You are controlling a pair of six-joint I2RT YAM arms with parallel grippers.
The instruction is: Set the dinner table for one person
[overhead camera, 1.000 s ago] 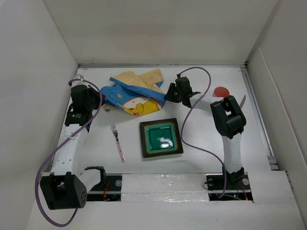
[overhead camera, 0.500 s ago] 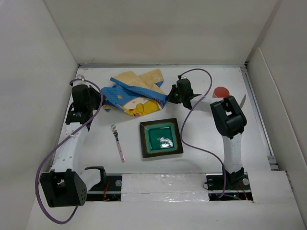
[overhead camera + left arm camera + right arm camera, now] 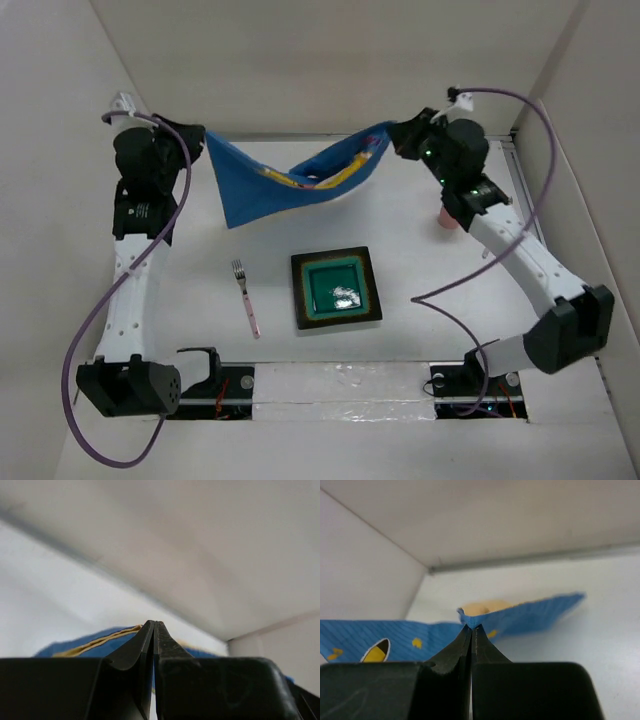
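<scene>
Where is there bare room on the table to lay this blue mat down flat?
The widest bare stretch of the table lies at the far side, under the hanging mat, between back wall and plate. A smaller patch lies right of the plate. The near middle is crowded: fork and plate side by side; a pink cup stands far right.

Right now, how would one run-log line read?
left gripper: shut on cloth | right gripper: shut on cloth | cloth: sagging in air between them

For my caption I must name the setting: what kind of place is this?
Probably a robot test booth, not a home: plain white walls enclose the table, and the left gripper and right gripper hold up a blue cloth mat.
</scene>
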